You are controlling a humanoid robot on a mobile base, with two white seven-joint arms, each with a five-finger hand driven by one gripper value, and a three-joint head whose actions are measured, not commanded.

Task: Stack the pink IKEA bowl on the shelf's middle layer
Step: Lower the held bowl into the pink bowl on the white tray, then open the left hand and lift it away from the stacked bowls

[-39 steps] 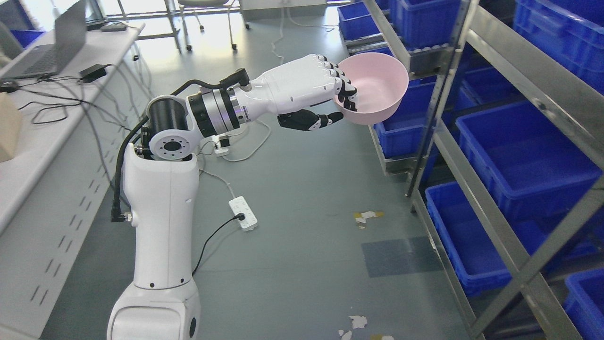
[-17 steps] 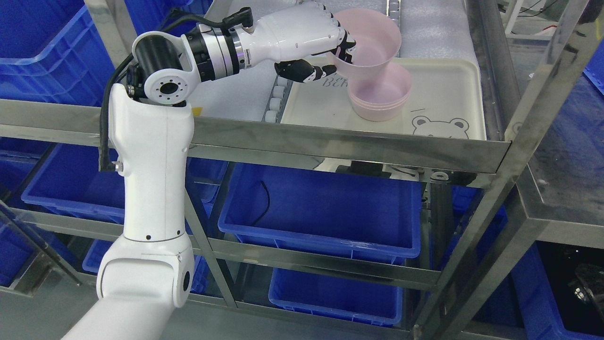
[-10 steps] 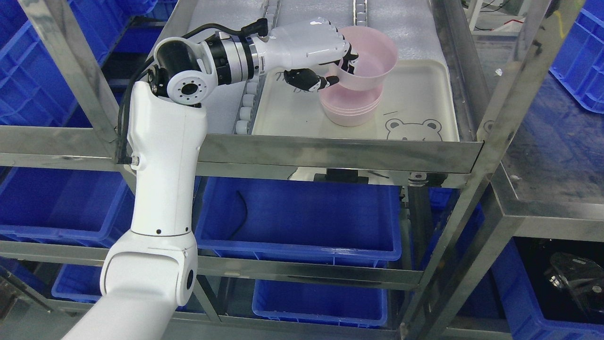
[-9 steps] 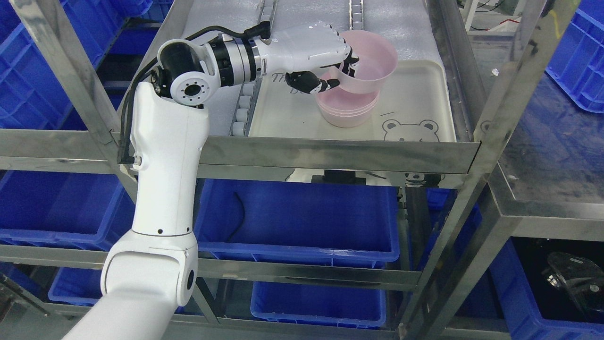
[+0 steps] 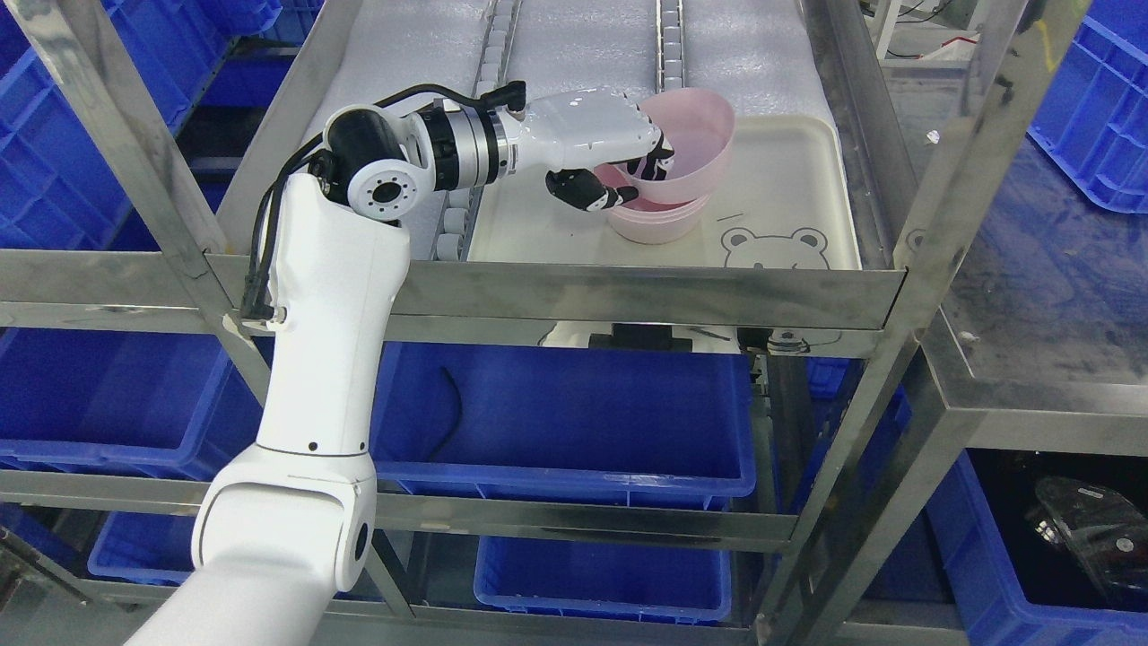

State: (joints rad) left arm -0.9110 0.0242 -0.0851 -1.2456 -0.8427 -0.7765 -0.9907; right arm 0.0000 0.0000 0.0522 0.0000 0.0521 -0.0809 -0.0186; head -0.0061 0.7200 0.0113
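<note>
My left hand (image 5: 628, 175) is shut on the near-left rim of a pink bowl (image 5: 695, 148). The bowl is tilted and its bottom sits inside a stack of pink bowls (image 5: 659, 222). The stack stands on a cream tray with a bear print (image 5: 789, 193), which lies on a steel shelf (image 5: 628, 292). My thumb (image 5: 583, 190) is outside the held bowl and my fingers (image 5: 657, 164) are inside it. The right hand is not in view.
Steel uprights (image 5: 987, 152) frame the shelf on both sides. White foam sheet and roller strips (image 5: 489, 45) lie behind the tray. Blue bins (image 5: 574, 422) fill the lower shelves and sides.
The camera turned from the floor aisle to the shelf. My left hand carried the pink bowl over the tray and lowered it into the stacked bowls, tilting it.
</note>
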